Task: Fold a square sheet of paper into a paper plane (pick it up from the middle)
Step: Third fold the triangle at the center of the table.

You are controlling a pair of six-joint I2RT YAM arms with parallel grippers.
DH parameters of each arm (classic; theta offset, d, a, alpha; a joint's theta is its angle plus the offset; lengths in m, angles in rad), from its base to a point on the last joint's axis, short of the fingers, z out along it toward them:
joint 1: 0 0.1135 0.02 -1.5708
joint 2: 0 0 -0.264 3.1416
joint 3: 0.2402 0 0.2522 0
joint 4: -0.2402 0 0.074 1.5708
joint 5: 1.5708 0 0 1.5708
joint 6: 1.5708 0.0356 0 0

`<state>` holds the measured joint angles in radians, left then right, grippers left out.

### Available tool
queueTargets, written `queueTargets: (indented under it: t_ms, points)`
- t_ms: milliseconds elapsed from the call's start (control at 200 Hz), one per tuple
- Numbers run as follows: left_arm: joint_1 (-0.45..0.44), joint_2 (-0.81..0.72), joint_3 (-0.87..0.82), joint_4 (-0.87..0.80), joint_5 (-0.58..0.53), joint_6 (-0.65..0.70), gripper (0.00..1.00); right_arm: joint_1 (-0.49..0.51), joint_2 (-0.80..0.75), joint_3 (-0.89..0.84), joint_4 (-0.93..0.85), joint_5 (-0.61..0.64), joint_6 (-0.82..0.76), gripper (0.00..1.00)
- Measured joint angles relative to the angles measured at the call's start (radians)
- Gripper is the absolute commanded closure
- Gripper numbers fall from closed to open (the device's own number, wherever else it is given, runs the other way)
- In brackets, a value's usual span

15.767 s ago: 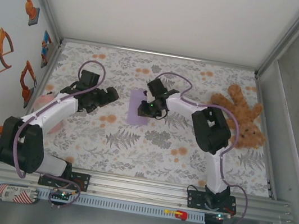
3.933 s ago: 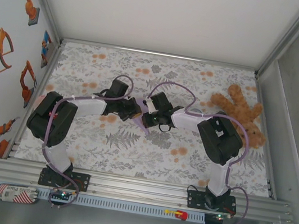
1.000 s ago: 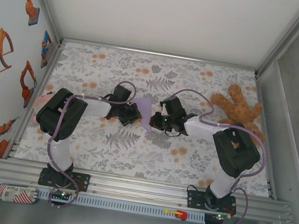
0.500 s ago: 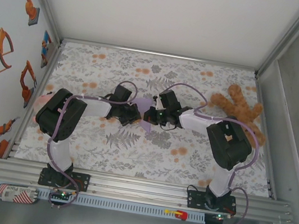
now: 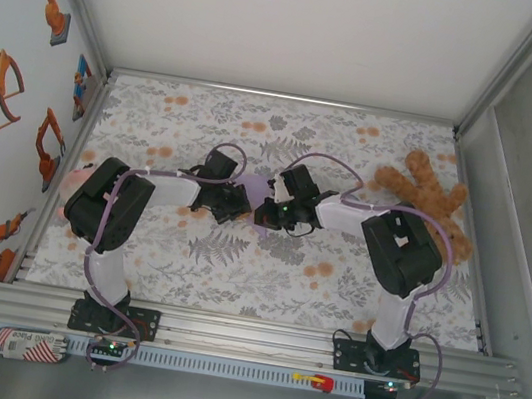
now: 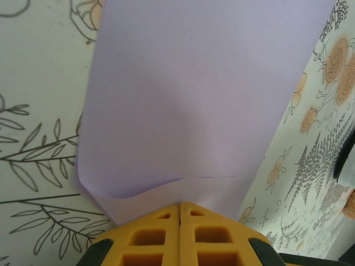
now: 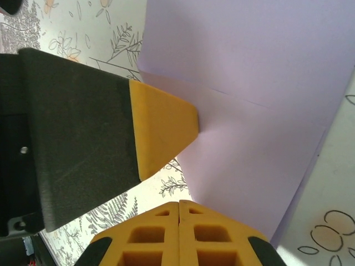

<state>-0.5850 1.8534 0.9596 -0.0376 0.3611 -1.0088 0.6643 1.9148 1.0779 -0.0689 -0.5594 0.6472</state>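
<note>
The left gripper (image 6: 180, 213) is closed, apparently pinching the near edge of the square sheet of paper (image 6: 205, 83), which spreads ahead of its tips over the flowered tablecloth (image 6: 39, 138). The right gripper (image 7: 179, 210) is closed too, its tips at the sheet's corner; whether it holds paper I cannot tell. A second ago it stood farther off; now it has closed in opposite the left gripper, a crease (image 7: 233, 97) just ahead. Folding looks early, with no dart shape yet.

No text is legible; the print on the striped label (image 5: 25, 345) at the near edge is too small.
</note>
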Motion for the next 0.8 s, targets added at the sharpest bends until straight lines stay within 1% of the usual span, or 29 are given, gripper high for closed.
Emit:
queueTargets:
  t_ms: [381,801]
  points:
    - [-0.008,0.001,0.007,-0.011,-0.018,-0.008,0.97,0.000,0.049,0.033,-0.046,-0.027,-0.037,1.00]
    - [-0.016,0.003,0.021,-0.036,-0.040,-0.008,0.97,-0.002,0.051,0.043,-0.106,-0.024,-0.096,1.00]
